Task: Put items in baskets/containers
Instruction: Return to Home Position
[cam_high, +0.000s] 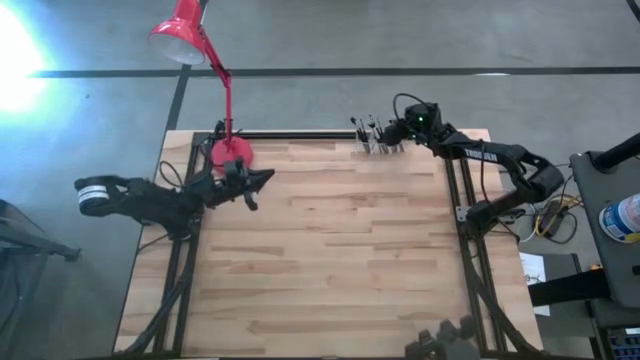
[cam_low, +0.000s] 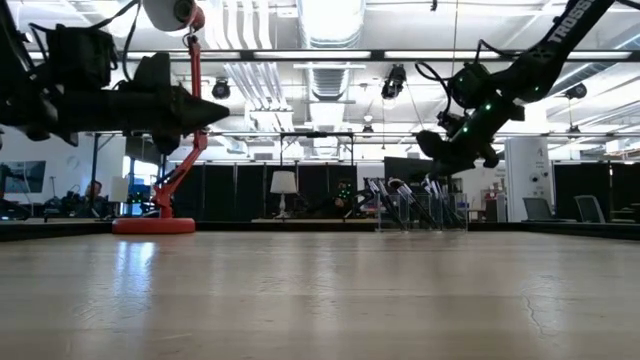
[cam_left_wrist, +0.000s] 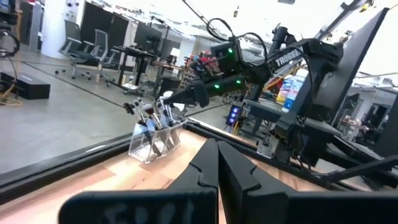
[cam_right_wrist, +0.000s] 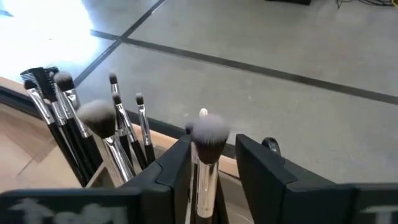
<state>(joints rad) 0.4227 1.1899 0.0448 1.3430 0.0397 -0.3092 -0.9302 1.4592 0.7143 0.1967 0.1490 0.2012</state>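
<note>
Clear plastic organiser (cam_left_wrist: 153, 142), smooth wooden table (cam_high: 330, 250)

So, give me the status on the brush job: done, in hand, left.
Done: the brushes stand in the clear organiser at the far edge of the tabletop, which shows no loose ones. In hand: nothing; the right gripper hangs open over the organiser, the left gripper is shut by the red lamp. Left: apparently only parking both arms.
</note>
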